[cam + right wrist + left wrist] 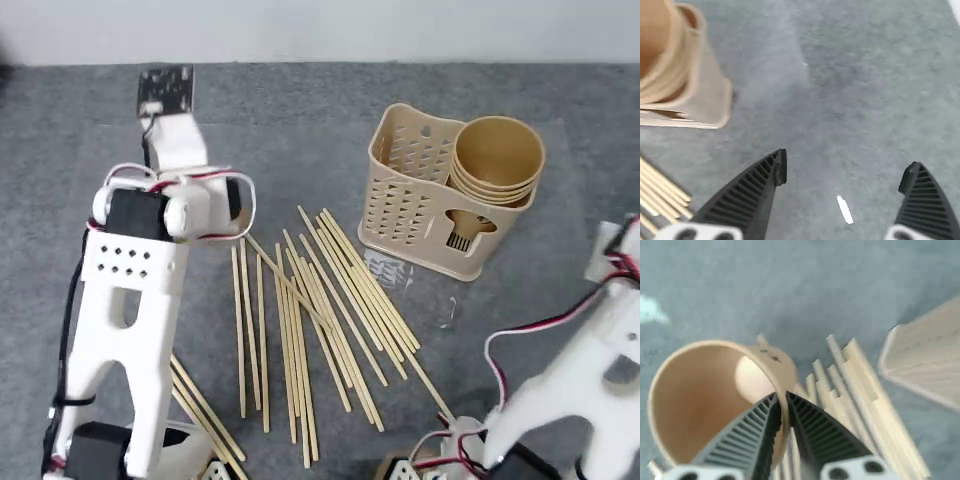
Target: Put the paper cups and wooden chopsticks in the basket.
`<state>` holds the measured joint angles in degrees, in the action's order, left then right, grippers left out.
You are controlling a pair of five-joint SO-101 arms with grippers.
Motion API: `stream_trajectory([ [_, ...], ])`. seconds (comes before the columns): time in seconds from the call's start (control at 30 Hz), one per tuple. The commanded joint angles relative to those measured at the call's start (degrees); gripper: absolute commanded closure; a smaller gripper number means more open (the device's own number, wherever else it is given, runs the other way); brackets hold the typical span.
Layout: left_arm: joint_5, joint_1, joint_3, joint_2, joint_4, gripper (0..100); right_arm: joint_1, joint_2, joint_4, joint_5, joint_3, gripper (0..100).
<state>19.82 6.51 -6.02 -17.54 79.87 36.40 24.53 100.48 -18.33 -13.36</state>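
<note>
My left gripper (781, 400) is shut on the rim of a tan paper cup (700, 405), one finger inside the cup and one outside. The cup is held up in the air above several wooden chopsticks (850, 385). In the high view these chopsticks (300, 330) are spread over the middle of the grey mat, and the left arm (140, 290) covers the cup. The beige slotted basket (410, 190) stands at the back right with a stack of paper cups (497, 160) in one side. My right gripper (847, 172) hangs open over bare mat near the basket (705, 100).
A few more chopsticks (205, 405) lie under the left arm at the front left. Clear wrapper scraps (395, 270) sit in front of the basket, and a small white scrap (844, 209) lies below the right gripper. The right arm (580, 400) fills the front right corner.
</note>
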Motion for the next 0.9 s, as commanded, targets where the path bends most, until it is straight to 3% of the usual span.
stream_trajectory([
  [0.0,3.6,3.16,10.24,-0.97,0.26,99,6.02,1.27,1.54,-3.25,-2.81,63.0],
  [0.3,11.08,15.56,26.42,-0.35,-0.44,99,14.64,1.27,1.63,-6.77,-2.55,63.0],
  [0.5,11.87,23.47,27.21,-0.35,-9.76,99,17.8,1.27,1.71,-8.18,-2.46,63.0],
  [0.87,13.01,31.47,26.68,3.87,-24.62,99,19.91,1.27,1.98,-9.32,-2.37,63.0],
])
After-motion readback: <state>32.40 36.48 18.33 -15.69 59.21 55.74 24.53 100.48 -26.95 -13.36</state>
